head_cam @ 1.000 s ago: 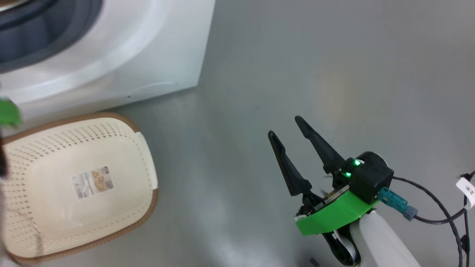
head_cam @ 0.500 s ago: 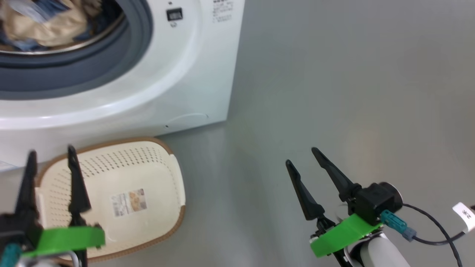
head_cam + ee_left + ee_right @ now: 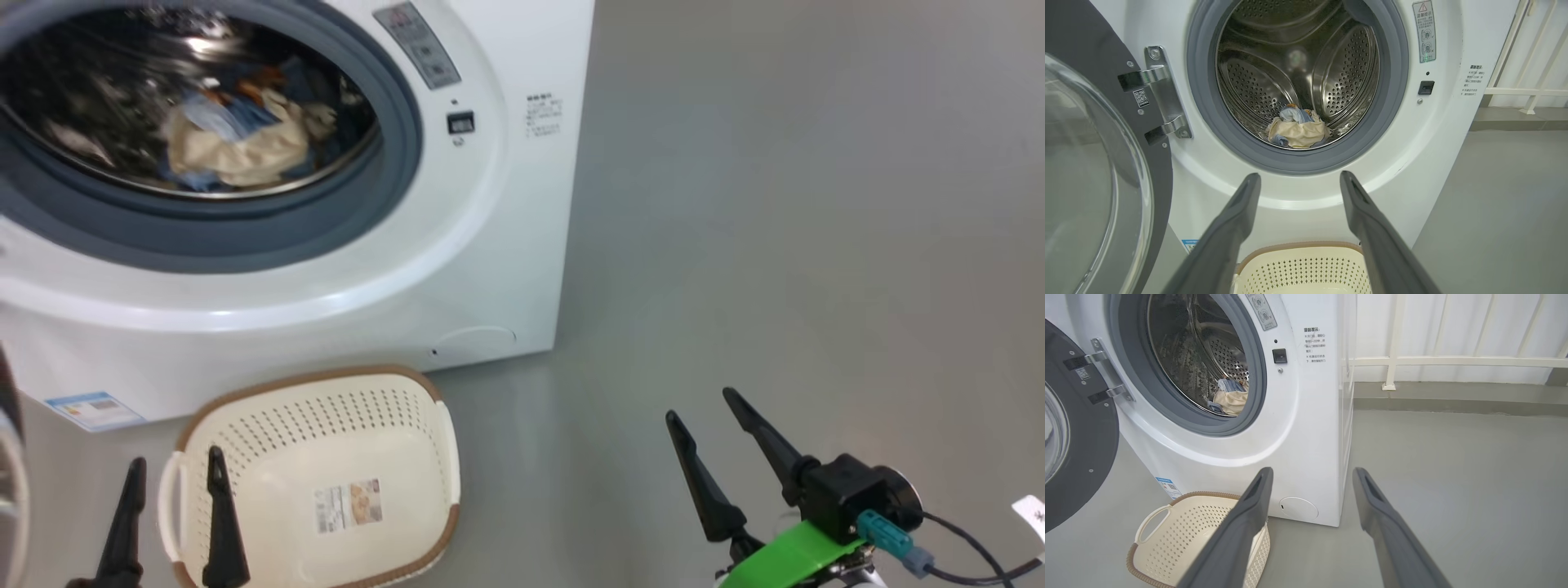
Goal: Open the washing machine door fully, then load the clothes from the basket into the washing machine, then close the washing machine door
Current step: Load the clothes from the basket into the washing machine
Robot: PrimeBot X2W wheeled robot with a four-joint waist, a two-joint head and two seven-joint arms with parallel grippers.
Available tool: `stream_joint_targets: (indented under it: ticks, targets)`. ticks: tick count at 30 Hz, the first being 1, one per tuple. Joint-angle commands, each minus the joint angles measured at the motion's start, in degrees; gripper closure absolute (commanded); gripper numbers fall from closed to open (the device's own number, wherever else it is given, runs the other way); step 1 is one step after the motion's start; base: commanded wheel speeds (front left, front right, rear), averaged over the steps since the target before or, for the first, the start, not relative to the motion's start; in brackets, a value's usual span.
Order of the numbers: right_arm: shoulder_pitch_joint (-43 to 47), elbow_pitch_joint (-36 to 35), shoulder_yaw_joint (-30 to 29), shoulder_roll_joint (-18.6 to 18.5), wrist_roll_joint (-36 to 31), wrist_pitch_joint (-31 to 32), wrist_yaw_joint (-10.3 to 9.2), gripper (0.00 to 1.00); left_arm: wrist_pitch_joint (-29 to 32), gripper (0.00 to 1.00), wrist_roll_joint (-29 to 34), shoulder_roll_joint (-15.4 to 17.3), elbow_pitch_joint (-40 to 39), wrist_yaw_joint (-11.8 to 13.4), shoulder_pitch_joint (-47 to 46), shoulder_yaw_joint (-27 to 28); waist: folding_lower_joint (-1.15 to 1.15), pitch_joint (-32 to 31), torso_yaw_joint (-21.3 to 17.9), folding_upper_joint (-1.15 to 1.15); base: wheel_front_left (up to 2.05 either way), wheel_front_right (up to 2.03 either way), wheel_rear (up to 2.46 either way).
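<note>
Item: big white boxy front-loading washing machine (image 3: pixel 506 269); its round black-rimmed glass door (image 3: pixel 1081 457) is hanging wide open.

Item: bundle of light blue and cream clothes (image 3: pixel 1298 130), which I am seeing lying low in the steel drum (image 3: pixel 1343 69) (possibly orange-printed; too blurred to tell).

Item: small cream perforated plastic basket (image 3: pixel 326 416), brown-rimmed, sitting on the grey floor (image 3: pixel 775 229) just before the machine.

Item: left gripper (image 3: pixel 175 457) and right gripper (image 3: pixel 700 403), both hovering with fingers spread wide, gripping nothing.

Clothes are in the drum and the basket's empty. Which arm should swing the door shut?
Left, likely. The washing machine door hangs open from hinges on the robot's left, beside the open left gripper. The open right gripper is over the floor on the far side and would have to reach across.
</note>
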Motion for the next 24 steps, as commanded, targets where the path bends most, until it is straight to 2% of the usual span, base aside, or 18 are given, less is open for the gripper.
stream_joint_targets:
  ticks: [1, 9, 24]
  targets:
    - [0.5, -2.1, 1.2, 0.1, -0.6, 0.5, 0.35, 0.0, -0.3, 0.0, 0.2, 0.7, -1.4, 0.5, -0.5, 2.0, 0.0, -3.5, 2.0, 0.0, 0.0, 0.0, 0.0]
    - [3.9, -4.8, 0.5, 0.1, -1.2, 2.7, 0.35, 0.0, -0.3, 0.0, -0.1, -0.1, -1.3, 0.6, 2.5, 0.9, 0.0, -7.6, 2.2, 0.0, 0.0, 0.0, 0.0]
    - [5.8, -6.6, -0.5, 0.1, -1.3, 3.8, 0.35, 0.0, -0.1, 0.0, 0.3, 0.1, -1.1, 0.9, 3.1, -0.1, 0.0, -9.0, 2.9, 0.0, 0.0, 0.0, 0.0]
